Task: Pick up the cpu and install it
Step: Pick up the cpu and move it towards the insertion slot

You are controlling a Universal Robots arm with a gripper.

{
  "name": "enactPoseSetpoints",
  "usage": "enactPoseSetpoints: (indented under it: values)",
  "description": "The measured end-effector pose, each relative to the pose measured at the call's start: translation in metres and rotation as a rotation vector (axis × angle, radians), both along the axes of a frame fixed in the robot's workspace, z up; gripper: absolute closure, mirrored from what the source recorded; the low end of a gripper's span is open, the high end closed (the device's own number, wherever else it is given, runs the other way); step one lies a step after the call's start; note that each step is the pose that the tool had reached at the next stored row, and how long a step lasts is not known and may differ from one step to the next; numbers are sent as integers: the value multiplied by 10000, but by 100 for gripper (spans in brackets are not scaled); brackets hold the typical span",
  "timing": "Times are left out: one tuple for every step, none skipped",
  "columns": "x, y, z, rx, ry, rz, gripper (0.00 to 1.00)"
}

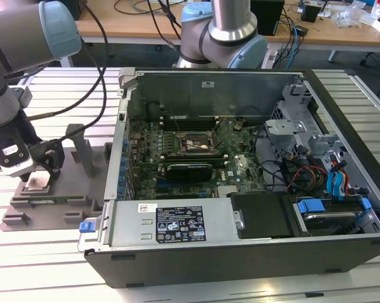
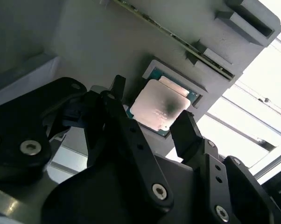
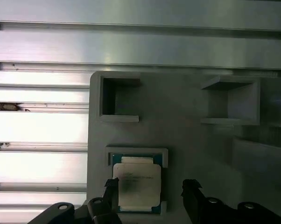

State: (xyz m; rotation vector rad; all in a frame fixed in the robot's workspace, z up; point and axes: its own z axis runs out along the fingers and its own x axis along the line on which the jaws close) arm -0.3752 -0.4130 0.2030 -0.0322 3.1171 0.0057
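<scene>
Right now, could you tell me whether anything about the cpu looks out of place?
Nothing stands out: the cpu lies flat and square in its recess in the grey fixture tray, the open gripper just above it.

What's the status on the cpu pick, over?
The hand open, straddling the cpu, not closed on it. The cpu seated in its pocket on the grey fixture tray. Nothing in the way.

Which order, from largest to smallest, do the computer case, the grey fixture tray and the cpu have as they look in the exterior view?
1. computer case
2. grey fixture tray
3. cpu, clearly the smallest
</scene>
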Motion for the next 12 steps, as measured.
enactPoseSetpoints:
  values:
    - [0, 0, -40, -1, 1, 0, 34]
    - [-1, -1, -97, -4, 7, 0, 34]
    - [-1, -1, -114, -8, 12, 0, 34]
    - [0, 0, -132, -10, 14, -1, 34]
    - [-1, 0, -132, -18, 27, -1, 34]
    - [0, 0, -132, -23, 33, -1, 34]
    - [0, 0, -132, -24, 34, 0, 34]
    - [0, 1, -132, -24, 34, -1, 34]
    - [1, 0, -131, -24, 35, 0, 34]
    - [1, 1, -131, -25, 35, 0, 34]
    - [1, 0, -130, -25, 35, 0, 34]
    - [1, 1, -129, -23, 33, 0, 34]
